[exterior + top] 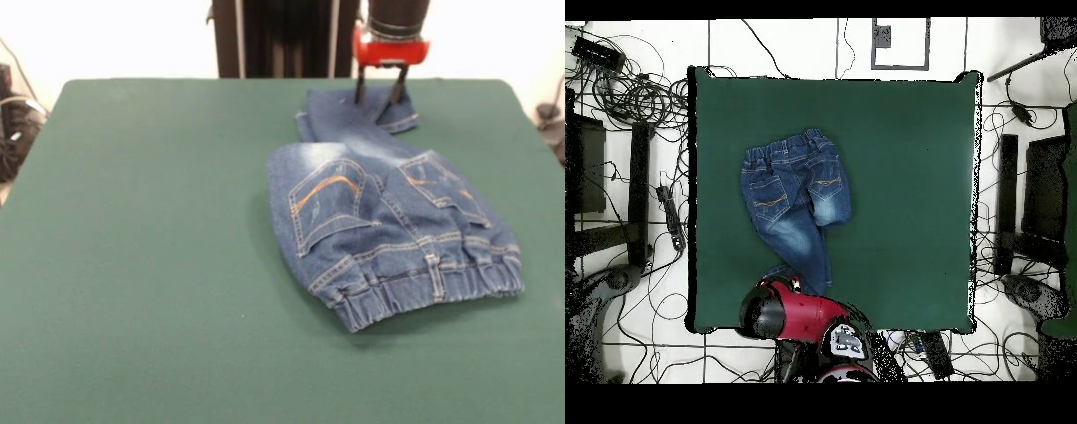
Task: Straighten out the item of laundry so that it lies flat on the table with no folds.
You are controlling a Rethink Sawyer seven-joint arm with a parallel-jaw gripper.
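Observation:
The jeans [388, 221] lie back side up on the green table [141, 221], right of centre in the front view, waistband toward the camera. One leg stretches toward the robot. The other leg looks folded short beside it. In the overhead view the jeans [795, 195] lie left of centre, with the long leg reaching down to the arm. My gripper [378, 102] hangs over the far end of the long leg, fingers apart, with the tips still several centimetres above the cloth near the hem. In the overhead view the red arm head [780, 310] hides the gripper.
The table [905, 180] has wide bare felt beside the jeans. Cables and black stands lie on the floor around the table [635, 100]. The robot's dark pedestal [274, 35] stands behind the far edge.

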